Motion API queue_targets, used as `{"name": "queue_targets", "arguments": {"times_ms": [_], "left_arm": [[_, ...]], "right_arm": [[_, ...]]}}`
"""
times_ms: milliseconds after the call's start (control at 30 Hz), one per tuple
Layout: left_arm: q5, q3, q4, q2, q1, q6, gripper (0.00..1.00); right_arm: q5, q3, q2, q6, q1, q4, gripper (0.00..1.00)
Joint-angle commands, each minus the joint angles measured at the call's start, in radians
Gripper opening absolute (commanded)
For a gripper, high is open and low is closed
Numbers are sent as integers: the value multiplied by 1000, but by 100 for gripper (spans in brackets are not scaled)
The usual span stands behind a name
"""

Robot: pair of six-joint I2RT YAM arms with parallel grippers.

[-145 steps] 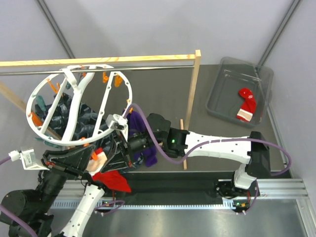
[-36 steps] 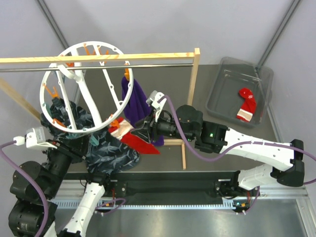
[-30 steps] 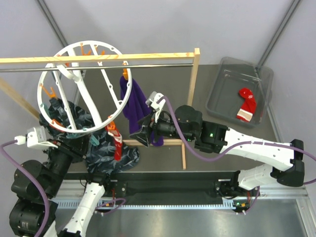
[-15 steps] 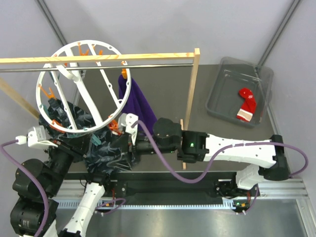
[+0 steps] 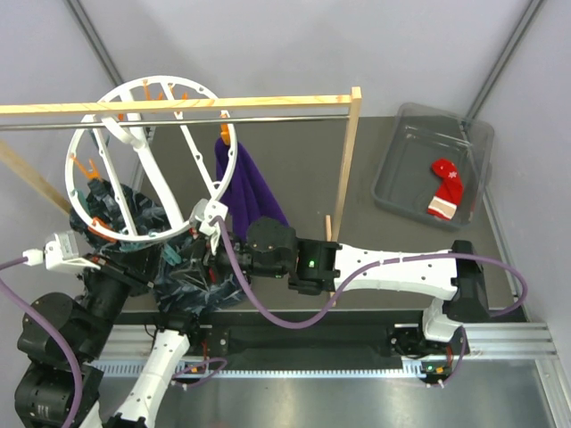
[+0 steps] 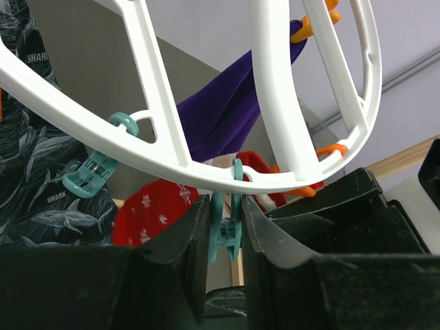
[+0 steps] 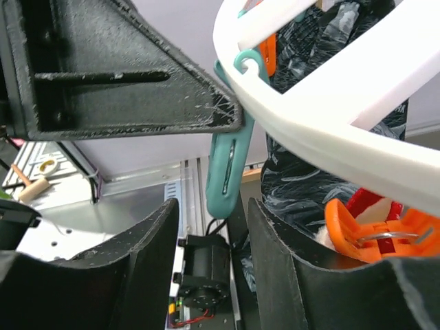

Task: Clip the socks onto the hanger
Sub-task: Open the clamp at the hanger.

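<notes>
Teal clip (image 6: 225, 237) is pinched in the left gripper (image 6: 223, 213) at the hanger's (image 6: 275, 103) 6 o'clock rim. Having released the red sock (image 6: 148, 213), seemingly pinned on the orange clip (image 7: 375, 220) beside it, the right gripper (image 7: 211, 206) has swung in, jaws apart astride the teal clip. Beyond, the purple sock (image 5: 245, 192) hangs at 2 o'clock; a spare sock (image 5: 444, 187) waits in the bin (image 5: 401, 192).

We saw hanger (image 6: 278, 96) in white plastic, smooth, glossy; teal clip (image 6: 225, 234) plastic, duller sheen; orange clip (image 7: 375, 220) shiny plastic with bare wire spring; purple sock (image 5: 250, 192) fuzzy matt cloth; red sock (image 6: 148, 213) knit; patterned fabric (image 6: 34, 172) smooth printed cloth; we noted rack (image 5: 178, 105) pale raw wood, rail (image 5: 285, 119) dull metal; bin (image 5: 388, 165) translucent plastic.
</notes>
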Motion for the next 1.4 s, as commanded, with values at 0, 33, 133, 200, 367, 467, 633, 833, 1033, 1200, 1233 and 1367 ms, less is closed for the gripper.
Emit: {"name": "queue_targets", "arguments": {"times_ms": [0,33,133,200,367,467,633,833,1033,1200,1233,1367], "left_arm": [[-9,20,18,-11,3,-8,0],[-9,20,20,-11,3,-8,0],[-9,20,23,-9,3,-8,0],[20,22,24,-11,3,-8,0],[28,22,26,-13,3,-13,0],[28,22,24,-14,3,-15,0],[29,22,21,-16,3,-15,0],[32,13,6,-3,3,-4,30],[14,11,-7,0,3,-7,50],[16,8,-8,7,3,-11,56],[14,9,-8,6,3,-11,56],[11,11,-7,9,3,-10,52]], "right_arm": [[33,66,2,18,-10,98,45],[27,64,4,18,-10,107,44],[26,72,13,26,-10,124,43],[33,81,21,30,-10,124,37],[31,98,39,41,-12,127,29],[33,104,47,49,-10,133,21],[33,109,55,52,-10,126,0],[33,121,55,46,-12,106,0],[33,115,53,39,-10,106,0],[33,115,55,41,-10,104,0],[33,118,56,39,-10,103,0],[33,112,52,36,-4,99,0]]}}
